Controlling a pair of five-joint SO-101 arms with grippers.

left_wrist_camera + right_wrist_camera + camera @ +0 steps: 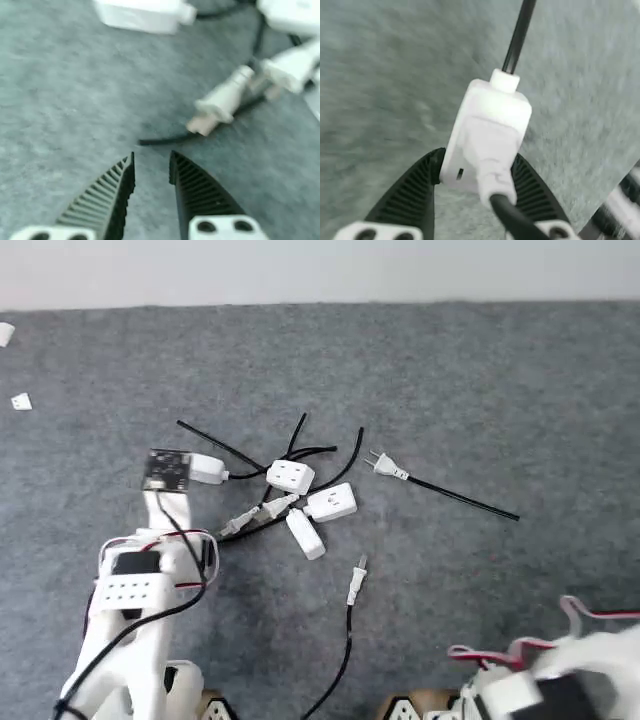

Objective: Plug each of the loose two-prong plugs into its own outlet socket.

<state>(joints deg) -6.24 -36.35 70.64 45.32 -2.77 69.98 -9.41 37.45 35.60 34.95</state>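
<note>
On the high view I count four white socket blocks [332,502]. Three are bunched mid-table, and a fourth block [208,470] lies just beside the bunch on my left arm's side. I count four two-prong plugs. Two tangled plugs [275,505] lie in the bunch among its black cords [300,452]. A far plug [385,465] lies near the bunch on the wall side, and a near plug [355,580] lies near it on the side of the arm bases.

My left gripper [150,160] hangs over the grey carpet [65,100] at the bunch's edge, fingers a little apart with nothing between them. One tangled plug lies just ahead of it.

My right gripper [477,155] is clamped on a held block [490,125], a white block with a black cord. I cannot tell where that sits relative to the bunch.
</note>
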